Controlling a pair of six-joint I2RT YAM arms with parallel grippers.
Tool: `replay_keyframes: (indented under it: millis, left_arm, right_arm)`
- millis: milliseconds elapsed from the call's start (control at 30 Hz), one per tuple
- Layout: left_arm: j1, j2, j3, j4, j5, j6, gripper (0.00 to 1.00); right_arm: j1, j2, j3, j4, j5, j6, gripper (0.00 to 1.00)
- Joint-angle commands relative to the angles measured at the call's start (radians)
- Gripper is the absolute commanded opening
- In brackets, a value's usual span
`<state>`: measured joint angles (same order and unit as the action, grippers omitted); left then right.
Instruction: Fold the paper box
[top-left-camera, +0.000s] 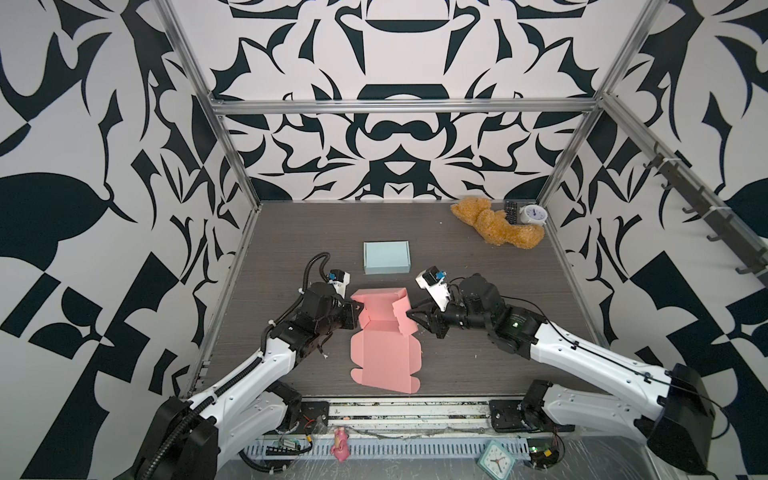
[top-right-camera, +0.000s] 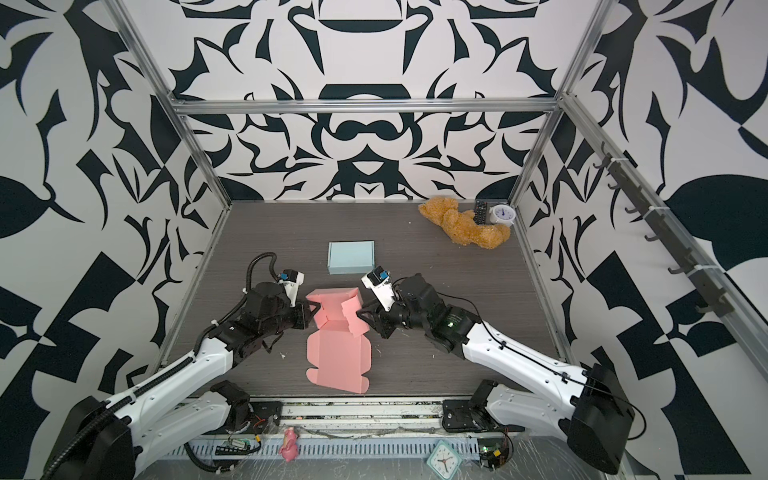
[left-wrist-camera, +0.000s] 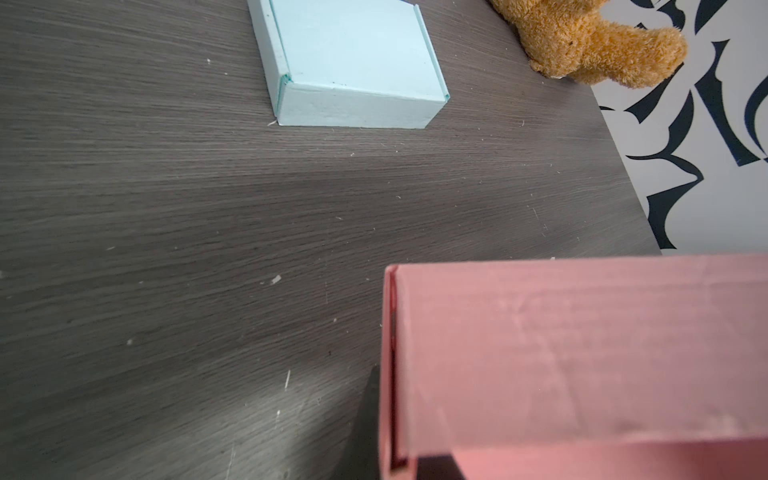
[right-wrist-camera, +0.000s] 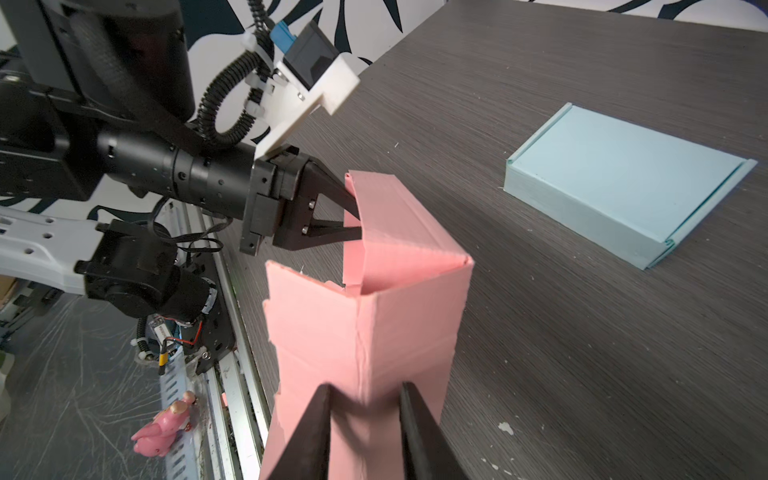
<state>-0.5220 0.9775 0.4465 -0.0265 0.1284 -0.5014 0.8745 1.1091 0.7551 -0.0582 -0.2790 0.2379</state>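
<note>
I count two boxes: the pink box (top-left-camera: 384, 345) lies half-raised mid-table (top-left-camera: 291, 232), and the blue box (top-left-camera: 386, 257) sits closed at its 12 o'clock. Two grippers: my left gripper (right-wrist-camera: 356, 224) is clenched on the pink box's 9 o'clock wall. My right gripper (right-wrist-camera: 365, 388) straddles the 3 o'clock flap, though I cannot tell if it pinches.

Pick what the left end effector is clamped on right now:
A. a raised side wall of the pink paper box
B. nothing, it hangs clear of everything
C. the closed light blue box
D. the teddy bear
A: in the right wrist view the left end effector has its fingertips pinched together on the edge of an upright side wall of the pink paper box.
</note>
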Motion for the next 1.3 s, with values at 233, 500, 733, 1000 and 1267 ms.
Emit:
replay_keyframes:
  millis: [233, 500, 733, 1000, 1267]
  left_arm:
    - [-0.061, 0.024, 0.023, 0.033, -0.153, -0.059, 0.01]
    - [-0.161, 0.074, 0.07, 0.018, -0.336, -0.064, 0.0]
    - [-0.206, 0.129, 0.086, 0.059, -0.384, -0.083, 0.0]
    - [-0.259, 0.192, 0.108, 0.104, -0.419, -0.109, 0.0]
    - [-0.284, 0.221, 0.124, 0.126, -0.441, -0.125, 0.0]
  right_arm:
    - [0.12, 0.099, 0.142, -0.101, 0.303, -0.032, 0.28]
    - [0.138, 0.142, 0.182, -0.165, 0.438, -0.029, 0.27]
    - [0.138, 0.158, 0.187, -0.194, 0.527, -0.016, 0.3]
    - [0.138, 0.147, 0.162, -0.179, 0.593, 0.001, 0.37]
    - [0.138, 0.151, 0.138, -0.176, 0.667, 0.036, 0.38]
